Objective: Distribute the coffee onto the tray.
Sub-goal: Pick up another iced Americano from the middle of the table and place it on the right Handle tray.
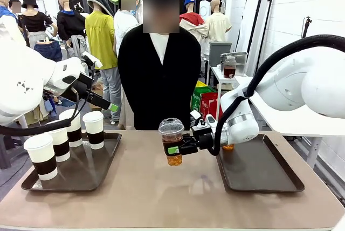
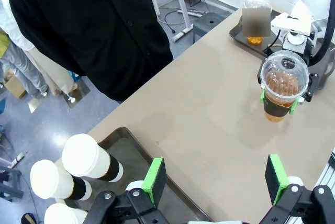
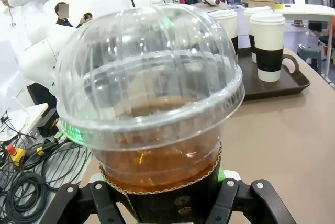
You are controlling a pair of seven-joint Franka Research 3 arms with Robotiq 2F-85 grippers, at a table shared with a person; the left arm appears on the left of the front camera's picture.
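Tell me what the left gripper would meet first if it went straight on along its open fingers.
Judging by its wrist view, the left gripper points down at bare tabletop just past the edge of the tray holding the paper cups. It would likely meet the table first; depth is unclear.

**Clearances and Obstructions**

We see bare desk (image 1: 145, 188) between the two trays, open to passage. The left tray (image 1: 102, 166) carries four paper cups (image 1: 94, 128) along its left and far parts; its near right portion is free. The right tray (image 1: 264, 169) is mostly bare. The right tool (image 1: 180, 145), clamped on a dome-lidded cup (image 1: 172, 142), blocks the desk's far centre, with a person (image 1: 159, 74) standing behind.
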